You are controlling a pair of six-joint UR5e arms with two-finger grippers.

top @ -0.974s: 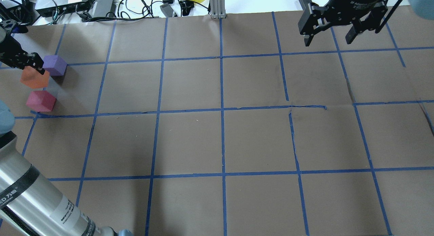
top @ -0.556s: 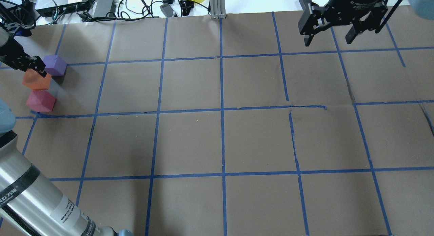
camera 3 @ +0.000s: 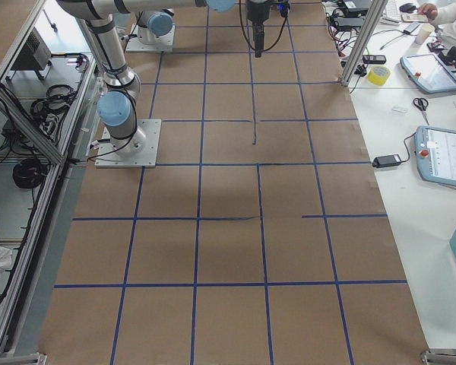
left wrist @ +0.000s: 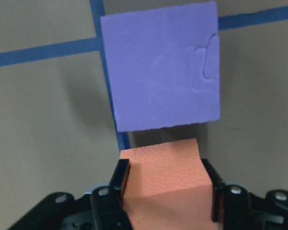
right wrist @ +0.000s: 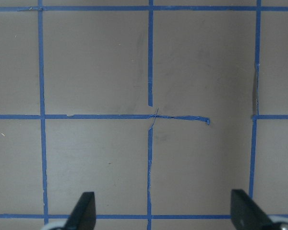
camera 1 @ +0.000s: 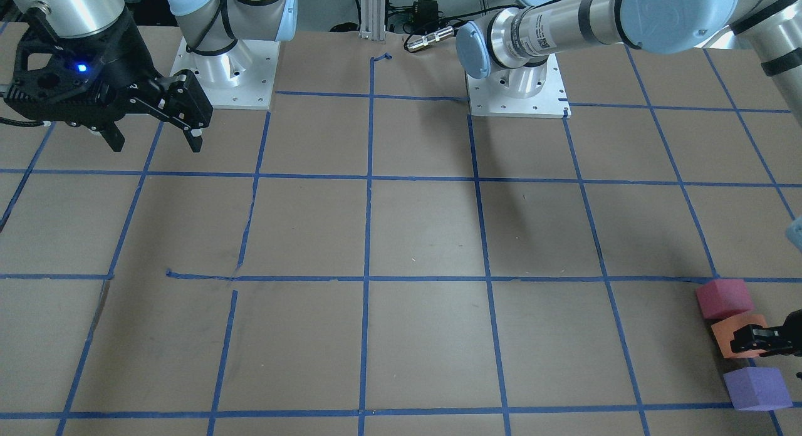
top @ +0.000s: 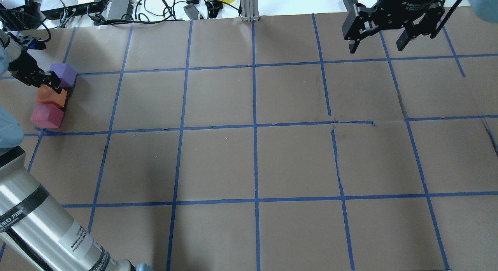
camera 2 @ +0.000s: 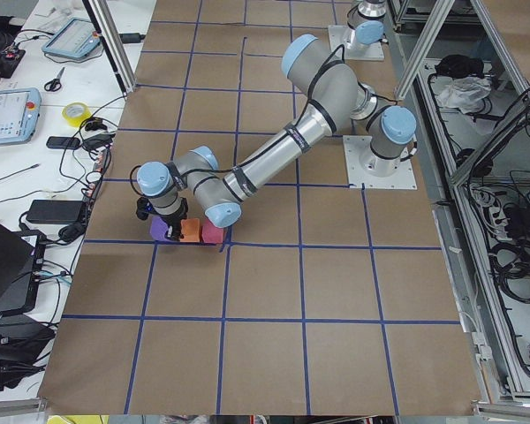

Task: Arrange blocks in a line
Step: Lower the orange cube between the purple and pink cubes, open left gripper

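Brown paper table [top: 218,162], blue tape grid. Left gripper [left wrist: 164,186] clamped on orange foam cube [camera 1: 727,333], between purple foam cube [left wrist: 161,72] ahead of jaws and red-pink foam cube [top: 46,116] — nearly in line. Right gripper [top: 376,47] spread wide, empty, well apart.

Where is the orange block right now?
The orange block sits at the far left of the overhead view, between the purple block and the red-pink block, gripped in the jaws of the left gripper.

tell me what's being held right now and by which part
The left gripper clamps the orange block by two opposite side faces. The right gripper is open, holding nothing.
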